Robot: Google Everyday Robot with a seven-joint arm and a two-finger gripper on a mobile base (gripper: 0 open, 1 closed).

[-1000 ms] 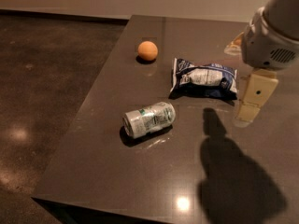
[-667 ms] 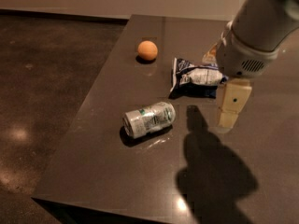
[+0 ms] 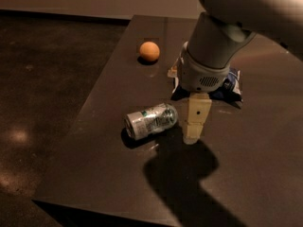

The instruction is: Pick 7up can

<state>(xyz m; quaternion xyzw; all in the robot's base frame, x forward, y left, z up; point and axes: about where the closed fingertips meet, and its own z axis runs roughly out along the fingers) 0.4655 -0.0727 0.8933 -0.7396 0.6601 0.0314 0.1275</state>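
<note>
The 7up can (image 3: 151, 120) is silver-white with green markings. It lies on its side on the dark table (image 3: 94, 174), left of centre. My gripper (image 3: 194, 123) hangs from the big grey wrist just right of the can, close to its right end and low over the table. It holds nothing. The arm casts a broad shadow on the table in front of the can.
An orange (image 3: 149, 51) sits behind the can, near the table's left edge. A blue-and-white chip bag (image 3: 233, 88) lies behind the gripper, mostly hidden by the wrist. The table's left and front edges drop to a dark floor (image 3: 42, 79).
The arm has moved left and forward, from beside the chip bag to right next to the can. It now covers most of the bag. The can and orange have not moved.
</note>
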